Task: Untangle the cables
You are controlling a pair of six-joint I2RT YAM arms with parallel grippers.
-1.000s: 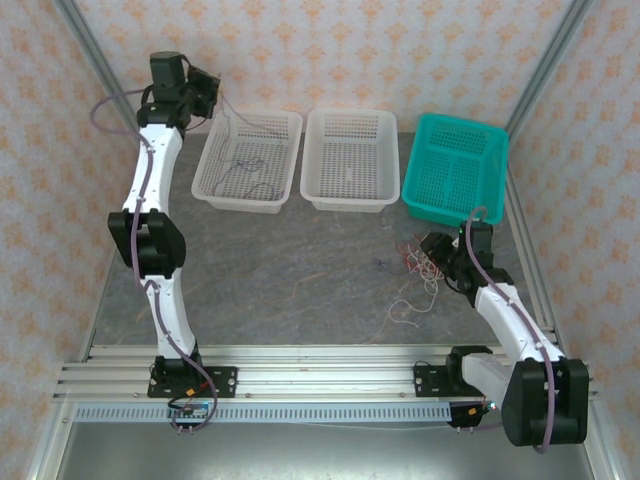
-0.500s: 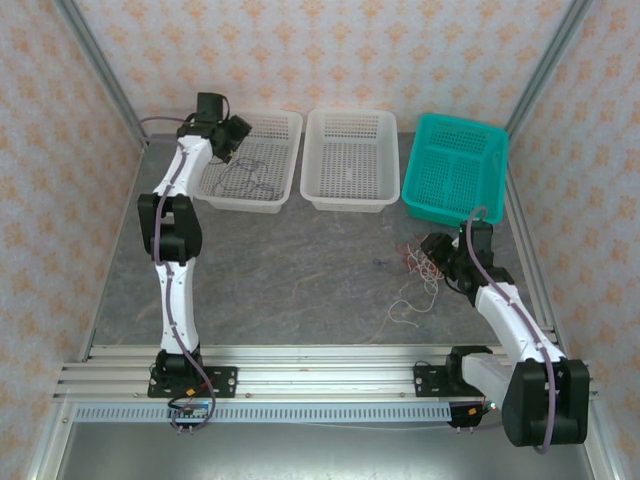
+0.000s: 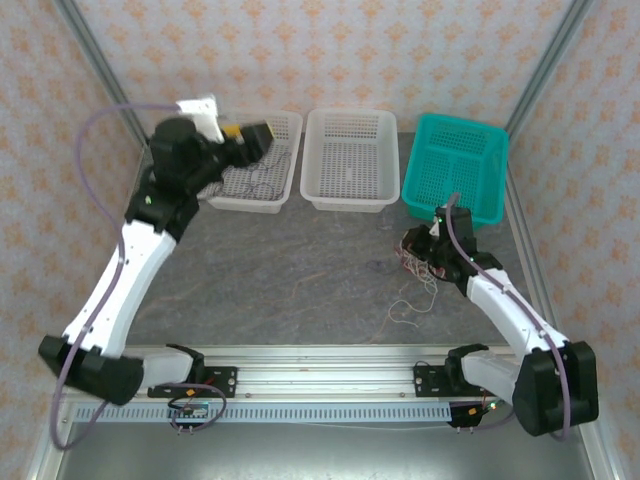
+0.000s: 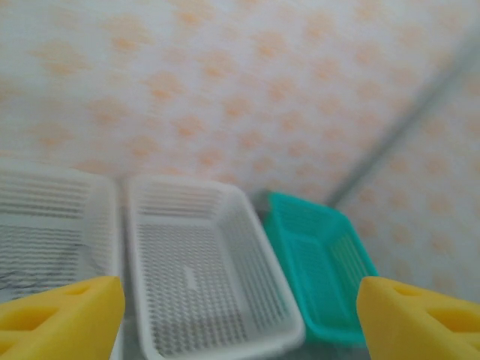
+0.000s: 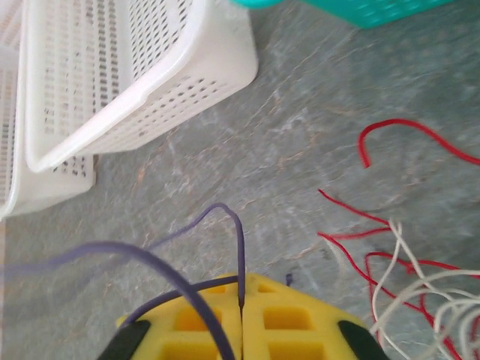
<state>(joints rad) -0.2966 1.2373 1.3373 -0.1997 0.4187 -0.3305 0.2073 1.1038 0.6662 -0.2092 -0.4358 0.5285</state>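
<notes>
Right hand (image 5: 241,300) pinches one purple cable (image 5: 238,247).
The red-and-white tangle (image 5: 397,262) lies just beside it on the surface; left hand (image 4: 240,311), fingers spread, well apart.

Glossy perforated plastic basket (image 3: 349,204), matt stone-patterned table (image 3: 290,280), smooth plastic-coated cables (image 5: 405,121).
</notes>
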